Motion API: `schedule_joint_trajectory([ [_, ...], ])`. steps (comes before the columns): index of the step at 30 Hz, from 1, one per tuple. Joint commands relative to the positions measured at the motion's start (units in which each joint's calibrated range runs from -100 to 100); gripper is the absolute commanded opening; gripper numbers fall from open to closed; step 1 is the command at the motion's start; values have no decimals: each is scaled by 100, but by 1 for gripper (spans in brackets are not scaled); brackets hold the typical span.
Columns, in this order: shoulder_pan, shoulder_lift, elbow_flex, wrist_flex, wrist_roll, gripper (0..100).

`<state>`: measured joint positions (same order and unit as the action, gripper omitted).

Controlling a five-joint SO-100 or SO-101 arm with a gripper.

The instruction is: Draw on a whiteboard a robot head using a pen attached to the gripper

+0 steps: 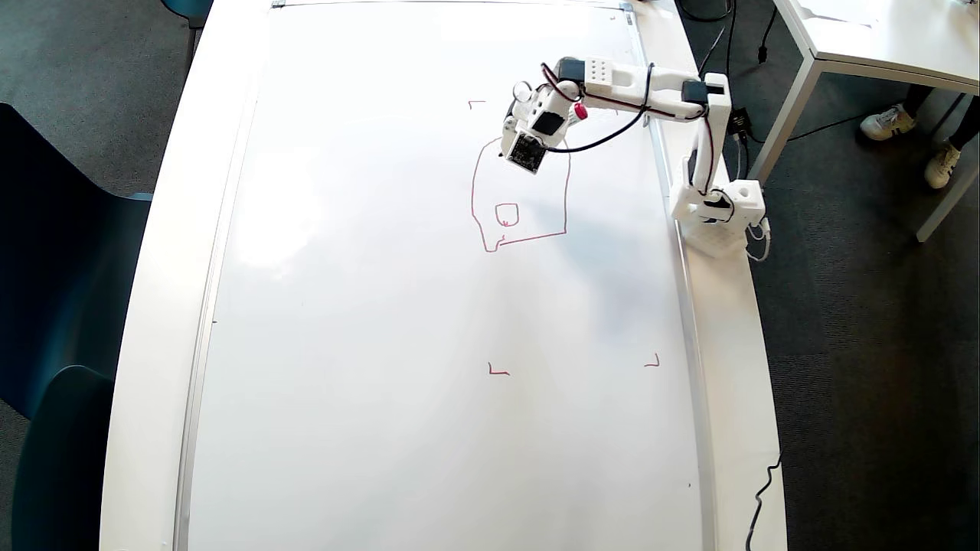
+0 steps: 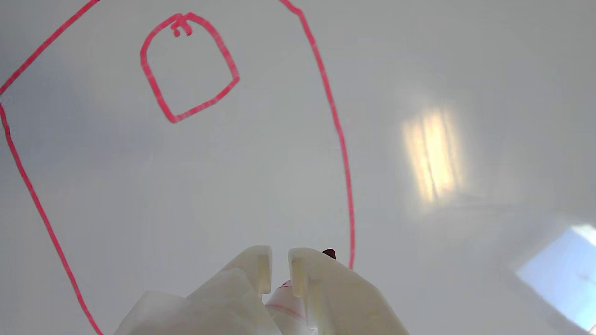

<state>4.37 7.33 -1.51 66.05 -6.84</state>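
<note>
My end effector [image 2: 279, 263] is pinching the pen [image 2: 329, 253], its dark tip just beside the outline's line in the wrist view. The robot head [image 1: 521, 195] looks partly done, I judge: outline and one small square [image 2: 188, 70] drawn; more squares and the joined box remain. It sits on the whiteboard [image 1: 383, 344], far side. No containers.

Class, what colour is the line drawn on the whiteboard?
Red, clearest in the wrist view: the robot head outline.
</note>
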Motion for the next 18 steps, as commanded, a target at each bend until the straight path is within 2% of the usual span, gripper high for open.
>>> schedule_joint_trajectory([
  [1, 185, 269, -162, -54, 30, 1],
  [18, -43, 1200, -162, -393, 212, 1],
])
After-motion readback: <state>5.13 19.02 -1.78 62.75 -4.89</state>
